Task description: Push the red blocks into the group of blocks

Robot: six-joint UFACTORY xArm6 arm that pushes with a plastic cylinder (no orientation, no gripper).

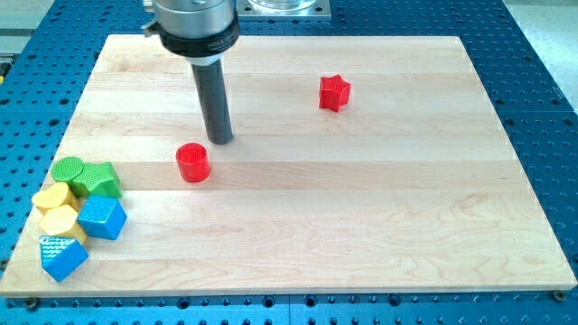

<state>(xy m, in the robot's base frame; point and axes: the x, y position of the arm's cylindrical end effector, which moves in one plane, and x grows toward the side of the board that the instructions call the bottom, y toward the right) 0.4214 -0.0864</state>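
Observation:
A red cylinder [192, 162] stands on the wooden board left of centre. A red star block [334, 92] lies toward the view's top, right of centre. My tip [220, 140] rests on the board just up and to the right of the red cylinder, a small gap apart. At the view's lower left a group sits together: a green cylinder [67, 169], a green star block [99, 180], two yellow blocks [51, 198] [60, 220], a blue cube [102, 218] and another blue block [62, 257].
The wooden board [361, 226] lies on a blue perforated table [542, 108]. The group sits close to the board's left edge. The arm's grey body [194, 23] hangs above the board's top edge.

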